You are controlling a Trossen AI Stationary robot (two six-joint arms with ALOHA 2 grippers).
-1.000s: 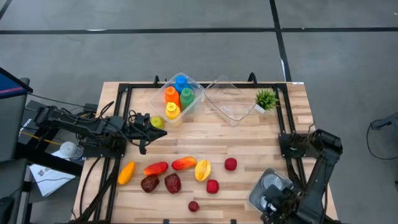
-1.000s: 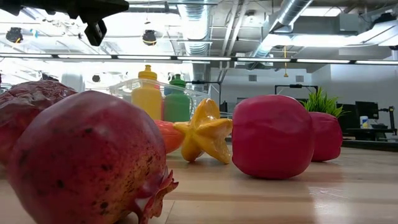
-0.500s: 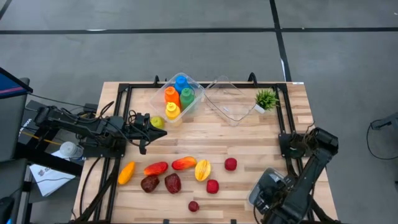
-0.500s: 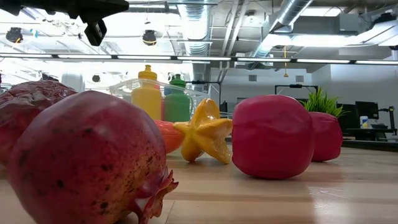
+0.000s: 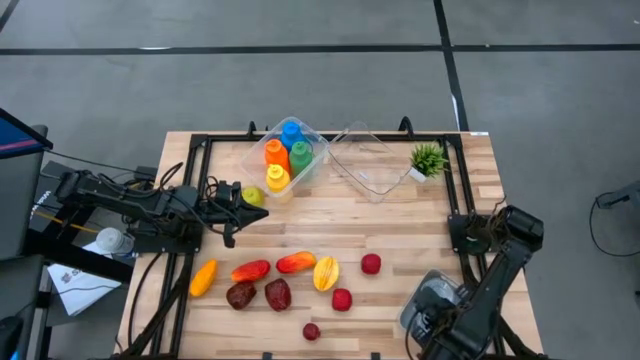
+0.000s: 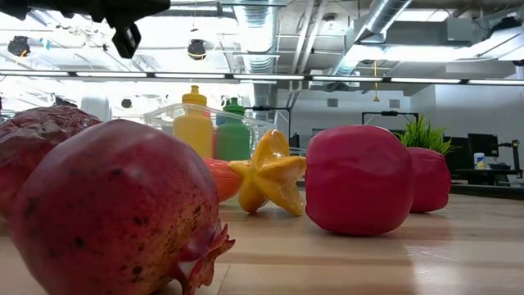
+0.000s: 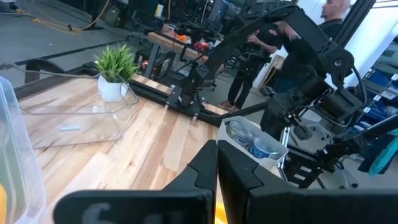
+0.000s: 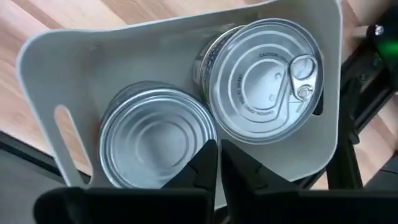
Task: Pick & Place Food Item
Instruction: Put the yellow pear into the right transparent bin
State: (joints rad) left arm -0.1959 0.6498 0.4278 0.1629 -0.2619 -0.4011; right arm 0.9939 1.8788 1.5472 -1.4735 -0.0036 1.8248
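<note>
Above tin bin (image 8: 50,68), right end effector (image 8: 217,163) closed, empty

This was a robotics lab or workshop with an industrial look. Exposed ducts (image 6: 385,20) and pipes ran under a bare ceiling above rows of strip lights (image 6: 344,79). The wooden surface (image 5: 400,225) carried a black metal frame (image 5: 200,150) for the arms and stood on a grey concrete floor (image 5: 300,70). Beyond it, a person (image 7: 261,56) stood among benches crowded with cables and equipment, and monitors (image 6: 483,146) lined the far side.
</note>
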